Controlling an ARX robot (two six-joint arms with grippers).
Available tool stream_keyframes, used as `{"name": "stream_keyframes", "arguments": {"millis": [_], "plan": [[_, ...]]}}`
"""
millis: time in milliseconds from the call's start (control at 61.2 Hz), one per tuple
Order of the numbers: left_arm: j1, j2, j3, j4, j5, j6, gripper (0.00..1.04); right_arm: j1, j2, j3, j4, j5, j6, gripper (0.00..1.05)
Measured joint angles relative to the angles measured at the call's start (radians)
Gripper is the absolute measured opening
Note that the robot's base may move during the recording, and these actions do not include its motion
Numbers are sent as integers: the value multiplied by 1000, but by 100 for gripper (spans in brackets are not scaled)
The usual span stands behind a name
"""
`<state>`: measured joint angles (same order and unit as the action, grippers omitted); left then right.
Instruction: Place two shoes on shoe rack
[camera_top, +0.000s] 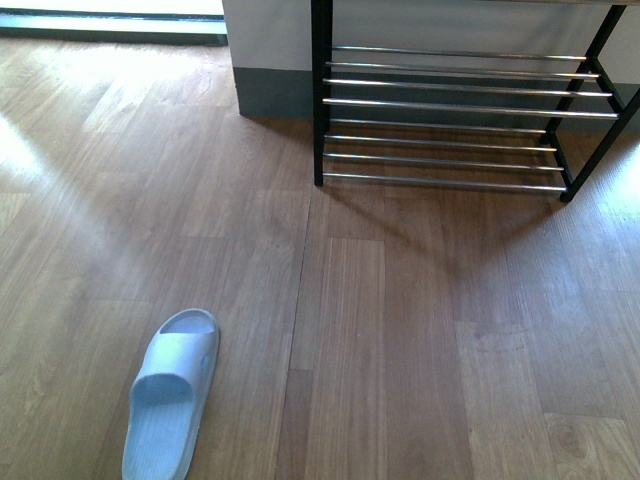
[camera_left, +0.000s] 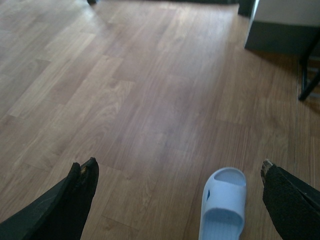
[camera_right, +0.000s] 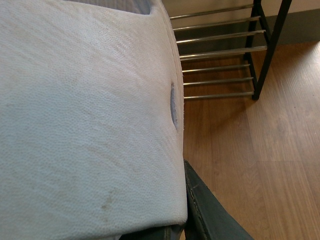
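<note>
A pale blue-white slide fills most of the right wrist view. My right gripper (camera_right: 165, 231) is shut on it, and only one dark finger (camera_right: 205, 215) shows beside it. The shoe rack (camera_right: 220, 52), black-framed with chrome bars, stands beyond the held slide; in the front view the rack (camera_top: 450, 105) is at the upper right with bare bars. A pale blue slide (camera_top: 172, 395) lies on the floor at the lower left. My left gripper (camera_left: 177, 167) hangs open above the floor, and the slide (camera_left: 225, 202) lies near one of its fingers. Neither arm appears in the front view.
A white wall corner with a grey base (camera_top: 265, 70) juts out just left of the rack. A dark door track (camera_top: 110, 25) runs along the far left. Wood plank floor (camera_top: 400, 330) stretches between the slide and the rack.
</note>
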<state>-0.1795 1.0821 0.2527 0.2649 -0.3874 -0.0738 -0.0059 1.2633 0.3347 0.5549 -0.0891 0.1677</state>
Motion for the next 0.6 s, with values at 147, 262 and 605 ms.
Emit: {"name": "stream_keyframes", "arguments": {"millis": [147, 262, 605], "plan": [[-50, 467, 92, 194, -17, 6, 95, 0, 0, 0, 0, -1, 0, 1], [-70, 737, 176, 237, -26, 24, 95, 0, 0, 0, 0, 0, 0, 1], [-83, 1350, 430, 242, -5, 35, 95, 0, 0, 0, 0, -1, 0, 1]]}}
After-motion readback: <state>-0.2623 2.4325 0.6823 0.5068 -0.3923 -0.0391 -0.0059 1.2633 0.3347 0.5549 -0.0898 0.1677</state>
